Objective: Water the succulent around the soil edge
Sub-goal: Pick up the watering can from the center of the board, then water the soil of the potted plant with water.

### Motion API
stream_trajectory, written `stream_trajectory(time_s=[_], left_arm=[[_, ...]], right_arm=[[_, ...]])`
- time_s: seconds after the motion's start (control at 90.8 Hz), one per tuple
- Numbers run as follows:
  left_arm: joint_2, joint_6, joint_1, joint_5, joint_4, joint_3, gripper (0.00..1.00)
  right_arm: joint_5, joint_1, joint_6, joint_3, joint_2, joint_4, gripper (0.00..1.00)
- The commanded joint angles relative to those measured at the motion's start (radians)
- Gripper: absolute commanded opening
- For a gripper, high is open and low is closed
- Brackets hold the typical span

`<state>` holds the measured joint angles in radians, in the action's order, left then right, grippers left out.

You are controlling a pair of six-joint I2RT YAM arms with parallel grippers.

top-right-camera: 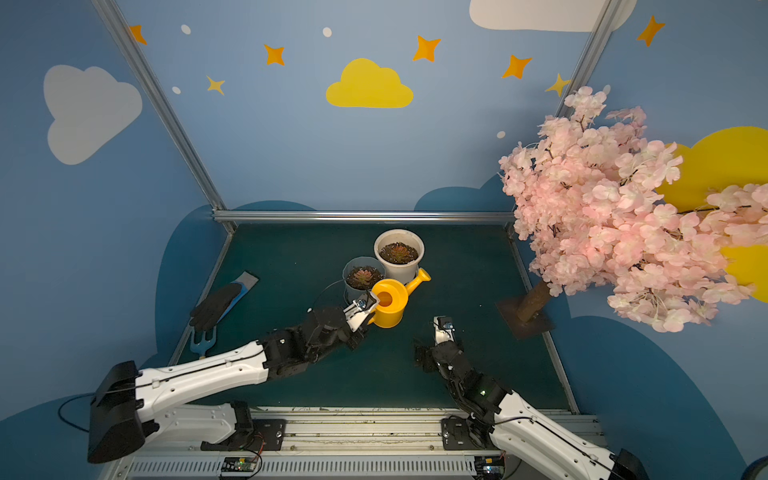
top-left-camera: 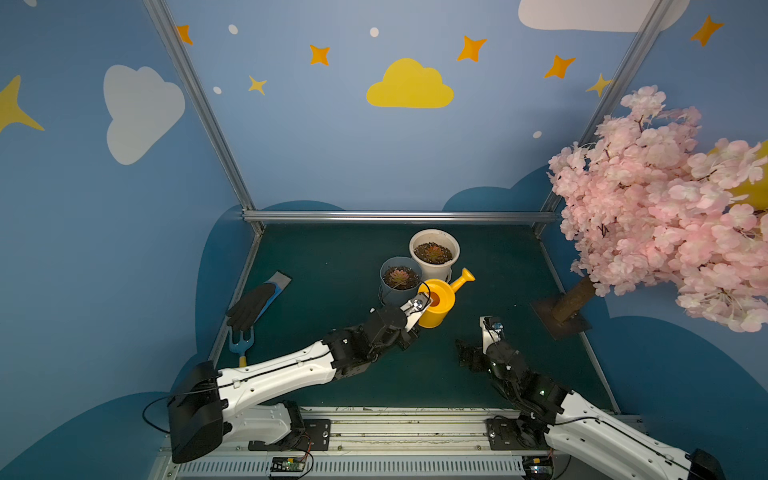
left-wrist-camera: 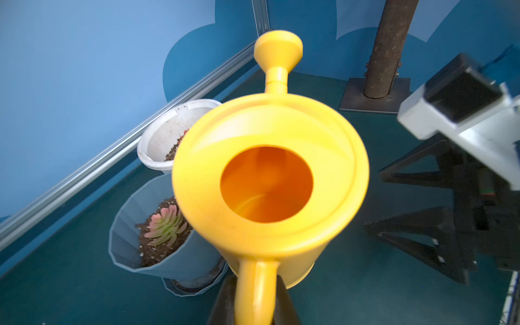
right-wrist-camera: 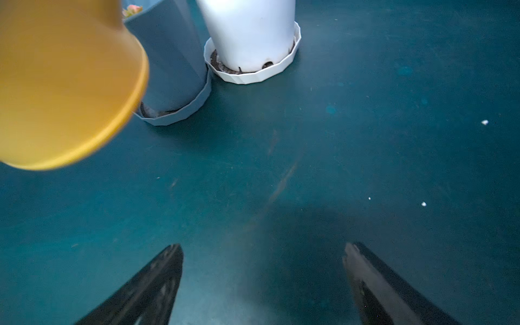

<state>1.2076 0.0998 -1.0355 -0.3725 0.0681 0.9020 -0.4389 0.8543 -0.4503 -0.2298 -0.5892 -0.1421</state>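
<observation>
Blue walls painted with clouds and stars surround a dark green desk (top-left-camera: pixel 316 257). Near its middle, the left claw (top-left-camera: pixel 422 303) is pressed together on the handle of a yellow watering can (top-left-camera: pixel 436 305). The left wrist view shows a black finger on each side of that handle (left-wrist-camera: pixel 254 304), with the can's open top (left-wrist-camera: pixel 270 180) straight ahead of the claw and the spout pointing away from it. From the right wrist view the can (right-wrist-camera: pixel 62 84) looks blurred and tilted, its base seemingly off the desk.

Just left of the can stands a grey-blue pot (top-left-camera: pixel 384 270) holding a pink-green succulent (top-left-camera: pixel 400 275) in dark soil. A white pot (top-left-camera: pixel 453 257) with a second succulent stands behind, beside the spout.

The right claw (right-wrist-camera: pixel 263 250) is spread wide over bare desk, well apart from the can and holding nothing.

A black glove (top-left-camera: pixel 251 305) and a blue hand fork (top-left-camera: pixel 242 340) lie at the left edge. A pink blossom tree (top-left-camera: pixel 665 199) stands at the right.
</observation>
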Motion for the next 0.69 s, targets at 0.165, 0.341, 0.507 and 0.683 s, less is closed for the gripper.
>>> stream_trajectory(time_s=[0.165, 0.341, 0.507, 0.683], left_arm=[[-0.029, 0.167, 0.068, 0.024, 0.493, 0.210, 0.03], [-0.001, 0.177, 0.074, -0.095, 0.701, 0.341, 0.03], [0.079, 0.195, 0.090, -0.184, 0.869, 0.479, 0.03], [0.131, 0.215, 0.142, -0.194, 0.941, 0.562, 0.03]], right_arm=[[0.164, -0.005, 0.149, -0.015, -0.002, 0.182, 0.95], [0.139, -0.017, 0.202, -0.086, -0.053, 0.161, 0.95], [0.144, -0.036, 0.250, -0.161, -0.099, 0.139, 0.95], [0.165, -0.065, 0.288, -0.173, -0.117, 0.180, 0.95]])
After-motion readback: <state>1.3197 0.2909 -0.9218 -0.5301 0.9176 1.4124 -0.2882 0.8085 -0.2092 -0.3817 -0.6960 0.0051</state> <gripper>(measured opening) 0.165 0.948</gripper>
